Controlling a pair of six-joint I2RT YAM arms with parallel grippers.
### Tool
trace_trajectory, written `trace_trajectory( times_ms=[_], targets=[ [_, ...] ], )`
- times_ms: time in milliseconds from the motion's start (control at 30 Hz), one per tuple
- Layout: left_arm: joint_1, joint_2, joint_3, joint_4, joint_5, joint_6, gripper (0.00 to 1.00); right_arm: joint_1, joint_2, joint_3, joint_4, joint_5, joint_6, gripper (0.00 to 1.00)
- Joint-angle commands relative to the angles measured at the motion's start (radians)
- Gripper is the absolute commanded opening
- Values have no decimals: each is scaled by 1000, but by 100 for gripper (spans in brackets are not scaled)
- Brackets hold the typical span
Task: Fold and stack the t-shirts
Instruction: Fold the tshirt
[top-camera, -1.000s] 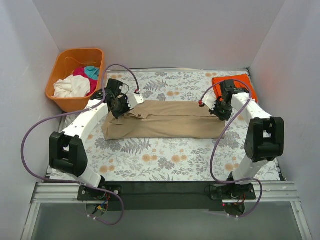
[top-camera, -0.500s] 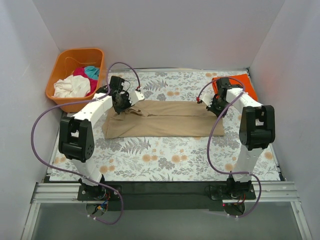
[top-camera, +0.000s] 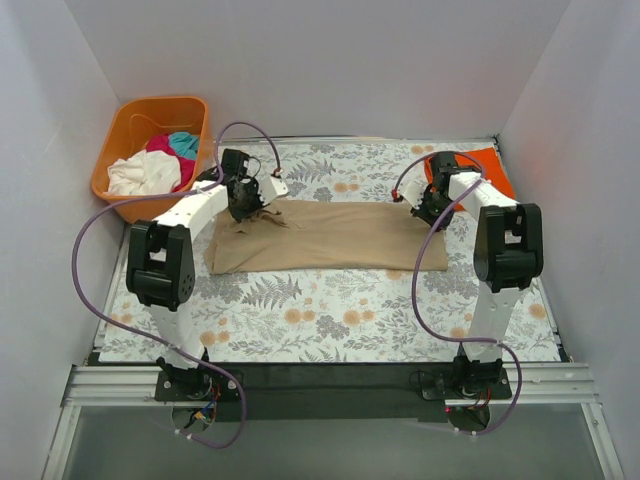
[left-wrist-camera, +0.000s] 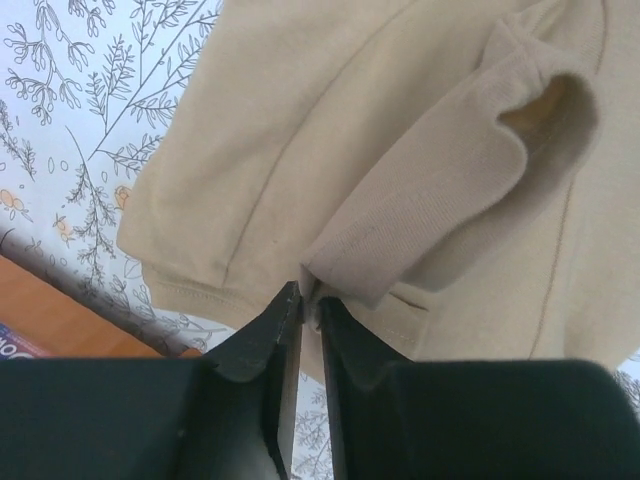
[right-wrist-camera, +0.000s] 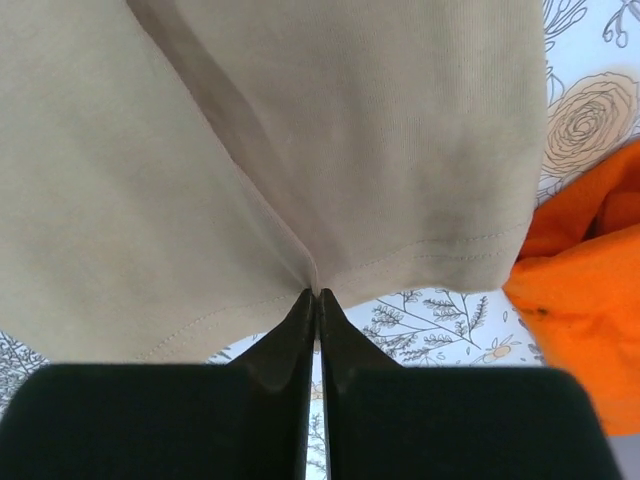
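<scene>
Both tools are now sitting nearer the top of the frame, having dragged the single tan t-shirt (top-camera: 330, 235) flatter across the counter (top-camera: 330, 320). The left tool (left-wrist-camera: 308, 292) is pinching a raised fold of it at centre left, jaws nearly together. The right tool (right-wrist-camera: 317, 292) is pinching its hem, jaws pressed tight. One orange t-shirt (top-camera: 492, 168) is lying at upper right. One basket (top-camera: 118, 125) at upper left is holding three: a white t-shirt (top-camera: 140, 175), a magenta t-shirt (top-camera: 158, 145) and a teal t-shirt (top-camera: 183, 143).

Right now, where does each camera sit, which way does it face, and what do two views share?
Top external: above and behind the robot, looking down at the table; left arm and right arm show.
Left wrist: on the left arm, facing the tan t-shirt; left gripper shows.
Right wrist: on the right arm, facing that shirt's hem and the orange t-shirt; right gripper shows.
Shared: both wrist views show the tan t-shirt.
</scene>
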Motion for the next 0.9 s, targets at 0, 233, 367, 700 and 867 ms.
trace_trajectory(
  times_ms=[0,233,367,700,867],
  targets=[
    [21,19,53,38,5,-2,16,-3,29,43,10,27,17,10],
    [99,41,249,-94,86,-156,35,0,-51,51,8,23,51,50],
    [113,-19,251,-163,152,-256,35,3,-128,30,-4,-11,78,50],
    [90,-108,52,-180,233,-408,38,17,-183,-55,-54,-56,114,38],
    [79,-70,57,-235,252,-399,40,20,-172,-66,-61,-56,117,37]
  ],
)
